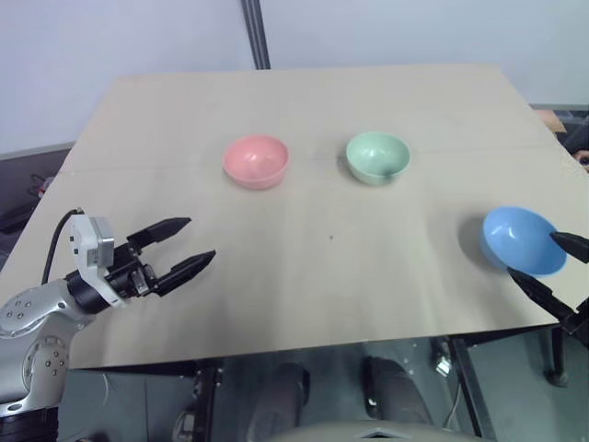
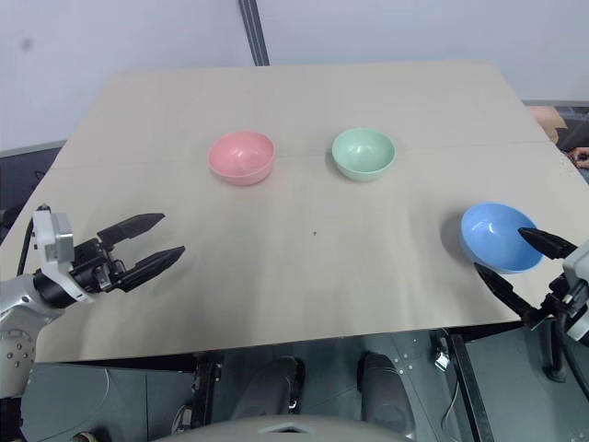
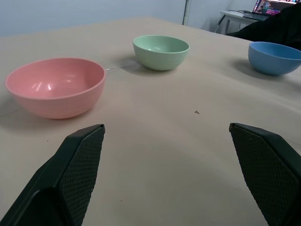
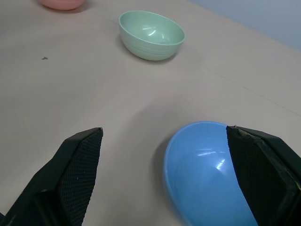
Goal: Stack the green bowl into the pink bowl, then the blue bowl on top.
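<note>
Now, step in hand: you should reach for the pink bowl (image 1: 256,161) with the left gripper and the blue bowl with the right.
Blue bowl (image 1: 524,240): near the table (image 1: 304,276) right edge.
Left gripper (image 1: 184,247): fingers wide apart, holding nothing.
Right gripper (image 2: 525,262): fingers wide apart, just beside the blue bowl, empty.

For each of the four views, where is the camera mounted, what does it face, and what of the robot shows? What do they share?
Left eye and right eye: on the head, looking down over the table; left gripper and right gripper open.
Left wrist: low along its fingers toward the pink bowl.
Right wrist: over the blue bowl, between its fingers.
Shared: the green bowl shows in every view.
</note>
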